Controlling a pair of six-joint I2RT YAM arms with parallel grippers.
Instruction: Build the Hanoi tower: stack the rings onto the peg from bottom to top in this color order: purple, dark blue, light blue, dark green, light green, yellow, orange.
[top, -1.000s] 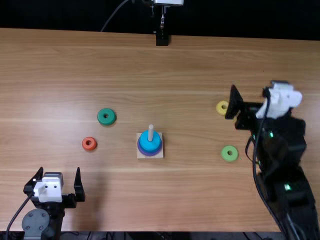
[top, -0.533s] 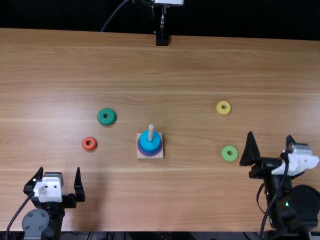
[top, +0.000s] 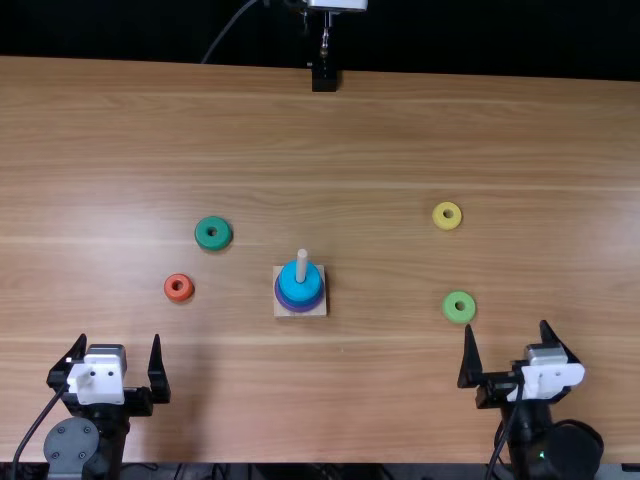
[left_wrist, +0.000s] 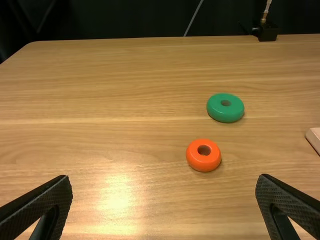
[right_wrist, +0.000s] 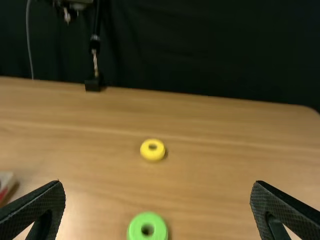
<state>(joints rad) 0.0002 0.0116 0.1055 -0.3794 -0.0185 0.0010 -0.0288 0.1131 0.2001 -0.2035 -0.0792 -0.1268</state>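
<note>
At the near left of the table (top: 390, 400), the left gripper (top: 119, 338) is spreading its two fingers wide apart, with nothing sitting between them. Beyond it and slightly to the right, the orange ring (top: 179, 297) is lying flat on the wood. The dark green ring (top: 213, 244) is resting a bit farther right and farther back, well apart from the base.

Near the middle, the square wooden base (top: 281, 309) is bearing the upright peg (top: 302, 262). A light blue ring (top: 300, 280) is sitting uppermost around that peg, and a wider purple ring (top: 301, 306) is showing beneath (whether a dark blue one is hiding between them, I cannot tell).

On the right side, the yellow ring (top: 447, 225) is lying flat, and the light green ring (top: 459, 316) is lying nearer the robot and barely farther right. Last comes the right gripper (top: 506, 324), which is holding its fingers well apart around nothing, one fingertip pointing towards the light green ring and appearing near it in the top view.
</note>
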